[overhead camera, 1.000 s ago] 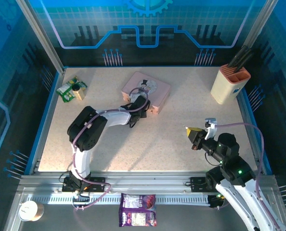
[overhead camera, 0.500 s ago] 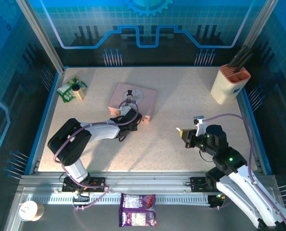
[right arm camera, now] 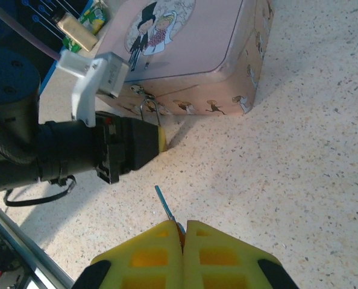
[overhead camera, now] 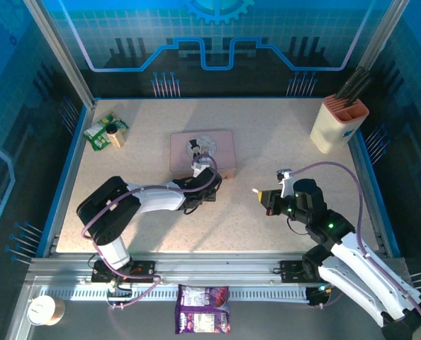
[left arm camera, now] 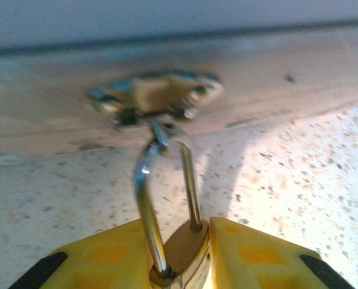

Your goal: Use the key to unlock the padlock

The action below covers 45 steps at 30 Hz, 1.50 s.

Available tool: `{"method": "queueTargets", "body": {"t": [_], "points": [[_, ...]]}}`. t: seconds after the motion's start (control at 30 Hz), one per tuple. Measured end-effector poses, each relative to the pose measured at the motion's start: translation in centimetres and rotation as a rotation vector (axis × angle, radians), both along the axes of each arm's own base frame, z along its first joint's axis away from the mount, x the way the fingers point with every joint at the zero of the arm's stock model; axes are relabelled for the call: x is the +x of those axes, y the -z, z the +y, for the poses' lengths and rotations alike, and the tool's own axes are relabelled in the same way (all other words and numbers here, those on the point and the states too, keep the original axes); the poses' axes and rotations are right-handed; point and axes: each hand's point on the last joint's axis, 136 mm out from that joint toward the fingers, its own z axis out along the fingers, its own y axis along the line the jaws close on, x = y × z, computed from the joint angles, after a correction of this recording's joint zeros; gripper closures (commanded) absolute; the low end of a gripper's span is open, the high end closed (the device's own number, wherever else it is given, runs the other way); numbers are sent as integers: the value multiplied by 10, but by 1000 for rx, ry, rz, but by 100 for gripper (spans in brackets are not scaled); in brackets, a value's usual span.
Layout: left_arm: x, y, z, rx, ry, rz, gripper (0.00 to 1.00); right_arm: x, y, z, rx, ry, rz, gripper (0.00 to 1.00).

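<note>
Top external: mounted high at the near side, angled down and forward, taking in the whole table (overhead camera: 281, 142). Left wrist: almost on the tabletop, very close and blurred, sighting out of the left gripper (left arm camera: 180, 244) along the padlock (left arm camera: 182, 256) to the front wall of the pink tin (left arm camera: 46, 96). Right wrist: mid-range, looking down past the right gripper (right arm camera: 184, 232) at that same tin wall, padlock and left gripper, which the overhead view also covers.

The small brass-gold padlock (left arm camera: 182, 260) runs off the bottom edge of the left wrist view, its lower body hidden between the yellow pads (left arm camera: 106, 256) of the left gripper (left arm camera: 179, 233). The metal hasp (left arm camera: 155, 99) beyond is smeared by blur. The thin blue-silver key (right arm camera: 166, 209) has its head buried in the right gripper (right arm camera: 183, 229). From above, the key may be the tiny speck at those fingertips.
</note>
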Motion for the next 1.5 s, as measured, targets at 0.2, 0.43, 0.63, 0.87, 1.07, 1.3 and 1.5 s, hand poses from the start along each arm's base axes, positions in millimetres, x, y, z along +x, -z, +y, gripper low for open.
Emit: {"method": "queueTargets", "body": {"t": [0.2,0.43,0.63,0.87,1.07,1.3,1.5], "points": [[-18,6,-2,-88,90,-27,45,-1,-5,2,29,1,-5,100],[-39,2,12,-214,148,-86,34,-3,-6,5,56,-4,7,100],[-31,-8,26,-376,124,-151,30,-6,-7,12,68,-23,13,100],[-14,-15,21,-462,130,-201,31,-11,-7,19,73,-46,16,100],[2,-14,17,-539,99,-236,35,-14,-7,21,77,-49,7,100],[15,-16,12,-608,69,-278,42,-14,-7,21,77,-41,3,100],[20,-14,9,-639,57,-281,51,-14,-7,22,77,-41,2,100]]}}
